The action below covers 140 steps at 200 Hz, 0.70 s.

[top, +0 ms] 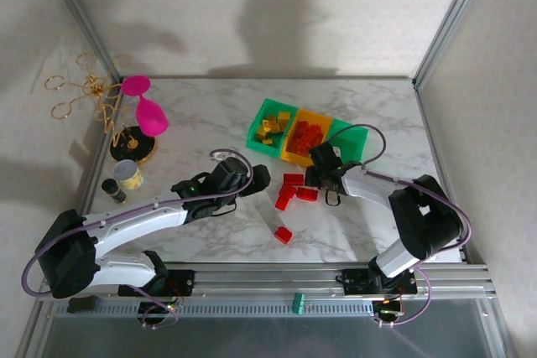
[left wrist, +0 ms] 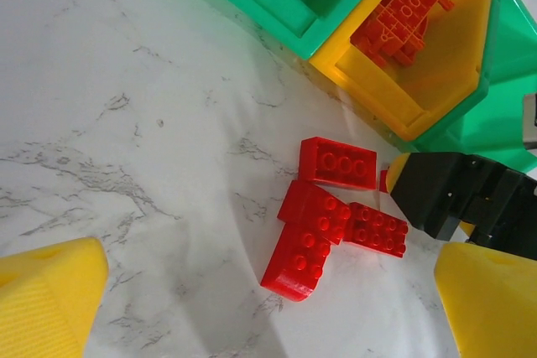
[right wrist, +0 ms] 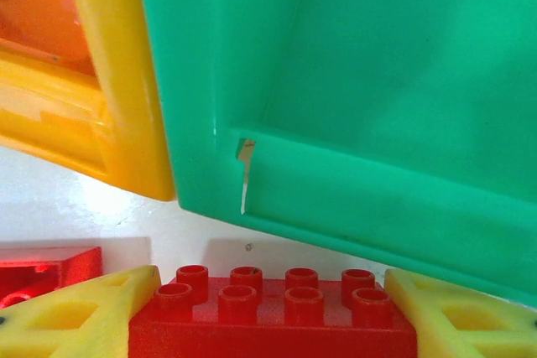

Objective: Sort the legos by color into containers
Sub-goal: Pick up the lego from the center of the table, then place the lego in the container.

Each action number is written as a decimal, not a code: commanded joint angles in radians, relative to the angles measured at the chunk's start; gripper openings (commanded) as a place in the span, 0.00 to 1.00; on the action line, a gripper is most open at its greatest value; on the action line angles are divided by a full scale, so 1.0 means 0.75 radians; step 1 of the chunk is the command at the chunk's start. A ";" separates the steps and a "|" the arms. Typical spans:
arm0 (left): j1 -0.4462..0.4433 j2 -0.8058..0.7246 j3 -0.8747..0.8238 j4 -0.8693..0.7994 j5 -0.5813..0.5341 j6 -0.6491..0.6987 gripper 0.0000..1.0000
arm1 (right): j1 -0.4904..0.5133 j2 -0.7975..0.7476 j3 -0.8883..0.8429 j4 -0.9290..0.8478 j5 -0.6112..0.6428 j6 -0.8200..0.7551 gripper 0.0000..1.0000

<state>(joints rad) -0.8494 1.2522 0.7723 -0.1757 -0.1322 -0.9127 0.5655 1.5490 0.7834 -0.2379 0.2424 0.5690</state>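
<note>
**Right gripper around a red brick beside the bins**

The right gripper [top: 321,175] is low on the marble table [top: 201,123], just in front of the three joined containers. In the right wrist view its two yellow fingers [right wrist: 75,316] stand at both ends of one red brick [right wrist: 273,324], which lies flat on the table with its studs up. The fingers look very close against the brick, but I cannot tell if they already press it or only enclose it. Directly behind this brick rises the wall of the right green bin [right wrist: 377,81], with the yellow-orange bin [right wrist: 109,81] to its left.

The left gripper [top: 256,178] hangs over the table with its jaws fully apart and it holds nothing. Under it, in the left wrist view, four loose red bricks [left wrist: 312,236] lie together, touching one another. One more red brick [top: 284,235] lies alone, nearer to the arm bases.

In the top view the left green bin [top: 262,146] contains yellow bricks [top: 273,126]. The yellow-orange bin in the middle contains a heap of red-orange bricks [top: 307,134].
</note>
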 commanded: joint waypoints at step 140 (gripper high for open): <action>-0.007 0.152 0.216 0.019 -0.026 0.109 1.00 | -0.313 -0.119 0.278 -0.087 0.036 -0.209 0.53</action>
<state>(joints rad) -0.8494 1.3384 0.8787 -0.1764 -0.1459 -0.8612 0.3622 1.3960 0.9375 -0.3283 0.2192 0.4606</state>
